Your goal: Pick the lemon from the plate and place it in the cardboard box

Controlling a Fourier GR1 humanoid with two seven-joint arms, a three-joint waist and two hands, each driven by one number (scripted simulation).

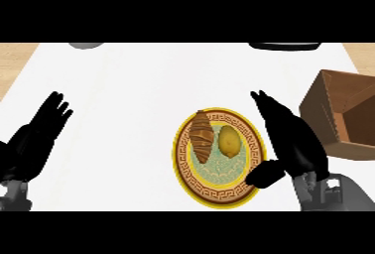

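Observation:
A yellow lemon (230, 141) lies on a yellow-rimmed patterned plate (219, 195) at the centre of the white counter, right beside a brown croissant (202, 136). My right hand (289, 139) is open just right of the plate, fingers straight and pointing away from me, thumb over the plate's right rim. It is not touching the lemon. The brown cardboard box (343, 113) stands open at the right edge, beyond that hand. My left hand (33, 139) rests open at the far left, fingers up.
A grey object (86, 45) and a dark object (285, 45) show partly at the counter's far edge. Wooden flooring shows past the counter's far corners.

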